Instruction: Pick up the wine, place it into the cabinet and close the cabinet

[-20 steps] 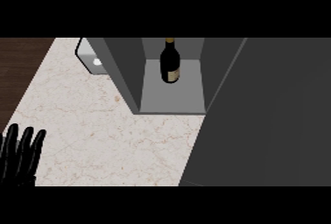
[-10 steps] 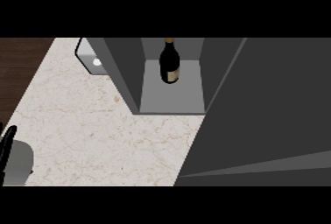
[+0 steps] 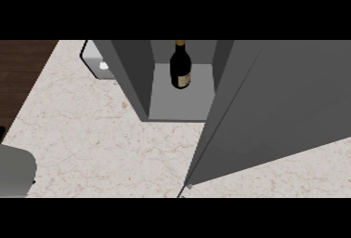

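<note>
Already we saw the wine (image 3: 181, 65) upright inside the cabinet (image 3: 179, 104), its door (image 3: 274, 107) swung open rightward; neither hand showed, so grip unknown.

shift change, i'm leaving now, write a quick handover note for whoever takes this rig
Hands: neither black hand shows in the head view; only a grey forearm is at the lower left edge, so hand states are unknown.
Things: the wine bottle stands upright inside the cabinet on the marble counter.
Done: wine is picked and placed.
Left: the cabinet door is open, angled out to the right of the opening; it has to be swung shut. A pale object sits behind the cabinet's left wall; I cannot tell what it is.
</note>
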You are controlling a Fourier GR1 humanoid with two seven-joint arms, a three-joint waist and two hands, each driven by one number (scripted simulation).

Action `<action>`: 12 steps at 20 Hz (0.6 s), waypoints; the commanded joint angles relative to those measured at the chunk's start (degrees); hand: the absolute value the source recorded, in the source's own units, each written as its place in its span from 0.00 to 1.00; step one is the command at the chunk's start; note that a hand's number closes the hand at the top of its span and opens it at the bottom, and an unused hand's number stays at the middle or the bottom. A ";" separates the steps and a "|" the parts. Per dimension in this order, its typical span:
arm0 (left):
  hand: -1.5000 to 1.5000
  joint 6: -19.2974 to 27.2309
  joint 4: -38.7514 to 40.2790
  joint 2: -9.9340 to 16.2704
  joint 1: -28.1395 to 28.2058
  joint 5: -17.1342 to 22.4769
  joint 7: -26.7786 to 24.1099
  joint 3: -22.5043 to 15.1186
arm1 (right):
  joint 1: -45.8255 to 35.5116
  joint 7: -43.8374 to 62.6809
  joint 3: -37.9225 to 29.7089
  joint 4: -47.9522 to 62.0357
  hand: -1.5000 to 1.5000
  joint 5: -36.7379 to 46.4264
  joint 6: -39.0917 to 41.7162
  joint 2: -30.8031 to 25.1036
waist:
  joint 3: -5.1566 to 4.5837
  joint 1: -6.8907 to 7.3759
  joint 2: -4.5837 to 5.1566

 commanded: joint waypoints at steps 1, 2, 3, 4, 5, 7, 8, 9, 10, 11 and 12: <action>0.00 -4.01 1.21 0.66 0.33 3.99 1.70 2.87 | -8.62 0.05 10.52 3.30 1.00 6.06 -6.63 4.15 | -0.05 0.35 -0.09; 0.00 -3.82 1.87 0.43 0.25 2.27 1.24 2.32 | -10.37 -1.00 10.67 5.94 1.00 6.32 -8.74 4.12 | -0.04 0.46 0.05; 0.00 -1.92 1.72 -0.61 -1.60 1.26 1.96 1.03 | -14.36 2.60 7.54 5.64 1.00 5.34 -10.20 4.08 | -0.02 0.26 0.28; 0.00 -2.74 1.63 -0.45 -2.57 3.35 3.71 1.07 | -13.44 0.78 9.95 6.61 1.00 5.76 -11.20 4.04 | 0.01 0.02 0.26; 0.00 -3.29 1.63 -1.40 -1.81 2.20 1.88 1.40 | -15.45 1.31 9.35 8.43 1.00 5.78 -12.34 4.01 | 0.00 0.48 0.25; 0.00 -1.69 -0.13 -1.62 -3.06 1.69 3.32 0.33 | -21.30 3.79 4.42 9.43 1.00 2.99 -12.30 3.94 | -0.01 0.81 0.44; 0.00 -3.02 2.44 -1.65 -3.48 1.47 3.08 0.24 | -22.53 2.85 5.68 10.51 1.00 2.39 -13.28 3.92 | -0.05 0.84 0.49; 0.00 -0.75 -0.54 -1.39 -4.27 2.17 5.13 0.77 | -23.65 5.24 4.25 9.39 1.00 0.66 -13.40 3.89 | 0.04 0.74 0.46; 0.00 -1.95 2.05 -2.46 -3.55 1.04 3.15 0.22 | -25.17 5.77 4.90 9.12 1.00 0.55 -15.11 3.86 | -0.07 1.02 0.40; 0.00 -2.54 3.02 -2.14 -5.44 2.13 4.50 0.14 | -26.39 2.71 3.08 12.93 1.00 -1.79 -15.49 3.83 | -0.03 1.26 0.78; 0.00 -1.41 1.48 -2.28 -5.90 1.46 4.61 -0.16 | -28.39 4.48 0.41 12.34 1.00 -3.91 -15.72 3.82 | -0.05 1.66 0.83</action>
